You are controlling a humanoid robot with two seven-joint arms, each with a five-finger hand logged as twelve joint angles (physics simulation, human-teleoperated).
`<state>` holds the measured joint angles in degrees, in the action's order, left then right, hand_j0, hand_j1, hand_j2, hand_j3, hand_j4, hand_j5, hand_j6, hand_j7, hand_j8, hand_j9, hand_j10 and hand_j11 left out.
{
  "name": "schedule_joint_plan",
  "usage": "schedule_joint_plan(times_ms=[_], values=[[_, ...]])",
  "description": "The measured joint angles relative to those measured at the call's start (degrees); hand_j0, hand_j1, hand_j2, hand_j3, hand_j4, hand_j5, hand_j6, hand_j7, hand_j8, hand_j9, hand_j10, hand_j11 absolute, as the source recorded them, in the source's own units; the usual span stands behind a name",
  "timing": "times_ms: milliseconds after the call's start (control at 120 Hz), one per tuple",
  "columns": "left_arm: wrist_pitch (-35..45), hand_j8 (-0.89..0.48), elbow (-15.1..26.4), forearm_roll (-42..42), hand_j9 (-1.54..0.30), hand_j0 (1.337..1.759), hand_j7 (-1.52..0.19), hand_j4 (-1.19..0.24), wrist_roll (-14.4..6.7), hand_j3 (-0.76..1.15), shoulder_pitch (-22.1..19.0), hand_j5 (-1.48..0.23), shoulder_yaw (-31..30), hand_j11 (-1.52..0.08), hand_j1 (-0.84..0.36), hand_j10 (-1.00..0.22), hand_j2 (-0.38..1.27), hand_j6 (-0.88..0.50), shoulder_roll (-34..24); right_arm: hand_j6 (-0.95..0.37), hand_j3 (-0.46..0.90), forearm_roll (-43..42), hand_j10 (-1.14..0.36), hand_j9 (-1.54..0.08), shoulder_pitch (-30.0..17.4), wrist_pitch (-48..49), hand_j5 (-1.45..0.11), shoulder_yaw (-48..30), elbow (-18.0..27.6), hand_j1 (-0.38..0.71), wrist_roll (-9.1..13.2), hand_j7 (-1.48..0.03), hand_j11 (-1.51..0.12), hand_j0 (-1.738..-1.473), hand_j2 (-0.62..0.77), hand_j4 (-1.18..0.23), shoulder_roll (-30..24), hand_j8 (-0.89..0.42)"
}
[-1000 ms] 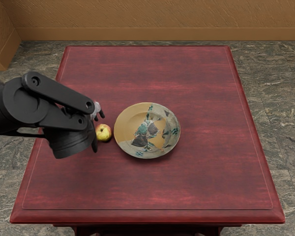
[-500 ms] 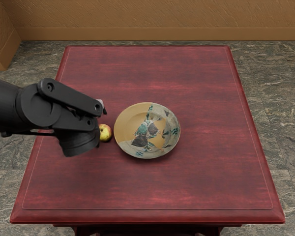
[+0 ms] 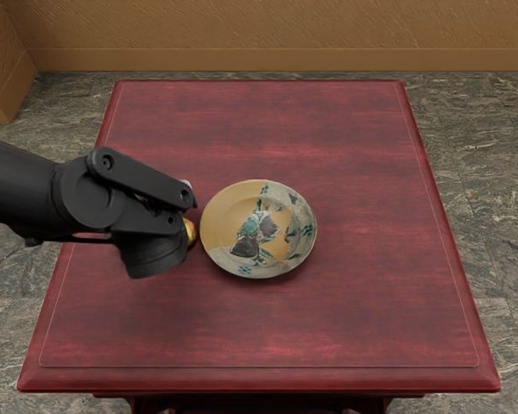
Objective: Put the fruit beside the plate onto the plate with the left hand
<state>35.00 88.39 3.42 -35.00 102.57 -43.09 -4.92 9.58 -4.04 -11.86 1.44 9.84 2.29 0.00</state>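
We see the left hand (image 3: 153, 235) over the red table (image 3: 328, 129), its arm coming in from 9 o'clock. It covers nearly all of the fruit (image 3: 190, 231). Only a yellow sliver shows, at the 9 o'clock edge of the painted plate (image 3: 214, 226), just beside the rim and not on it. We cannot tell whether the hand is open or closed.
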Motion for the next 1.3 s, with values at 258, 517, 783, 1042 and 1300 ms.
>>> schedule_joint_plan(times_ms=[258, 517, 783, 1042, 1300], values=[[0.0, -0.4, -2.0, 1.1, -0.52, 1.658, -0.52, -0.4, 0.0, 0.0, -1.6, -0.52, 0.0, -0.52, -0.13, -0.4, 0.08, -0.4, 1.7, -0.04, 0.0, 0.0, -0.04, -0.05, 0.0, 0.0, -0.05, 0.0, 0.0, -0.31, 0.0, -0.05, -0.05, -1.658, -0.01, -0.04, 0.0, -0.04], [0.0, -0.41, -4.2, 1.6, -0.54, 1.658, -0.54, -0.41, 0.0, 0.0, -2.5, -0.54, -0.6, -0.54, -0.15, -0.41, 0.08, -0.41, 3.2, -0.04, 0.0, 0.0, -0.04, -0.05, 0.0, 0.0, -0.05, 0.0, 0.0, -0.31, 0.0, -0.05, -0.05, -1.658, -0.01, -0.04, 0.0, -0.04], [0.0, -0.41, -6.2, 1.7, -0.55, 1.657, -0.55, -0.41, 0.0, 0.0, -3.1, -0.55, -1.5, -0.55, -0.13, -0.41, 0.12, -0.41, 3.7, -0.04, 0.0, 0.0, -0.04, -0.05, 0.0, 0.0, -0.05, 0.0, 0.0, -0.31, 0.0, -0.05, -0.05, -1.658, -0.01, -0.04, 0.0, -0.04], [0.0, -0.49, -6.7, 1.8, -0.73, 1.657, -0.73, -0.55, 0.0, 0.0, -3.1, -0.73, -2.1, -0.73, -0.26, -0.55, 0.23, -0.5, 3.8, -0.04, 0.0, 0.0, -0.04, -0.05, 0.0, 0.0, -0.05, 0.0, 0.0, -0.31, 0.0, -0.05, -0.05, -1.658, -0.01, -0.04, 0.0, -0.04], [0.0, -0.52, -6.9, 1.7, -0.88, 1.657, -0.88, -0.67, 0.0, 0.0, -2.9, -0.88, -2.3, -0.88, -0.3, -0.67, 0.49, -0.52, 3.7, -0.04, 0.0, 0.0, -0.04, -0.05, 0.0, 0.0, -0.05, 0.0, 0.0, -0.31, 0.0, -0.05, -0.05, -1.658, -0.01, -0.04, 0.0, -0.04]])
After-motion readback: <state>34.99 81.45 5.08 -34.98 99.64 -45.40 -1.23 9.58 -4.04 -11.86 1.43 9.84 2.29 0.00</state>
